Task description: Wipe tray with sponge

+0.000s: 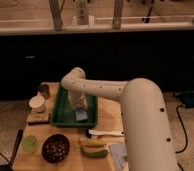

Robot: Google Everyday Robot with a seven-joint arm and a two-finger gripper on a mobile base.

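Note:
The dark green tray [60, 114] lies on the wooden table, left of centre. The small pale blue-grey sponge [81, 115] rests on the tray floor near its front right corner. My gripper [79, 106] reaches down from the white arm [97, 90] into the tray and sits right on top of the sponge, shut on it and pressing it to the tray. The wrist hides the fingertips.
A white cup [37, 103] stands on a small brown board [38, 118] left of the tray, with a dark cup [44, 90] behind. In front are a dark bowl [55, 147], a green lid [29, 143], a banana [91, 143], a white utensil [107, 133] and a folded cloth [117, 153].

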